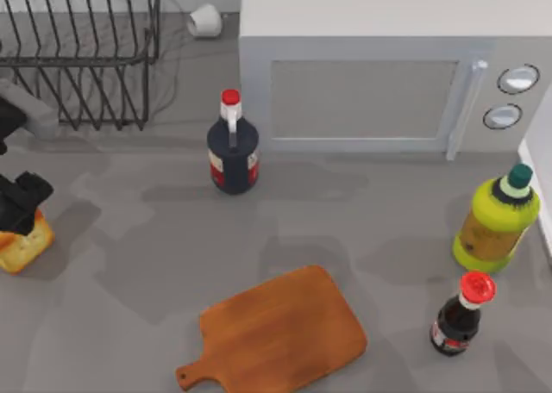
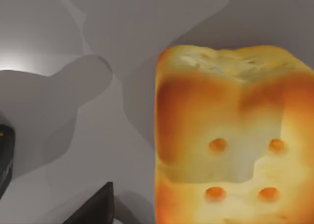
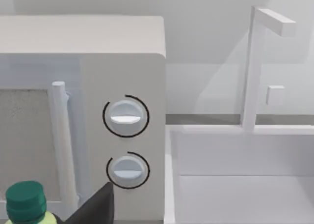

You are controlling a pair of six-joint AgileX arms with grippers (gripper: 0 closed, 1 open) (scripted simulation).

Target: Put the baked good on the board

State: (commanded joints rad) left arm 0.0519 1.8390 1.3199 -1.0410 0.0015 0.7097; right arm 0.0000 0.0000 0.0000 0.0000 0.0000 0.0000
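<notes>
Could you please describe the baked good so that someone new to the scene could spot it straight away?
Start from the dish rack at the table's far left and come nearer along the left edge. There, under the left gripper, sits the baked good, a golden, toasted block, unlike the bottles.

The table (image 1: 172, 238) was viewed from overhead, looking down. The bread (image 2: 230, 135) was seen very close by the left wrist camera, and also at the top view's left edge. The microwave (image 3: 122, 121) was faced by the right wrist camera, nearby.

Bare table (image 1: 147, 264) lies between the baked good (image 1: 24, 248) and the board (image 1: 285, 333).
</notes>
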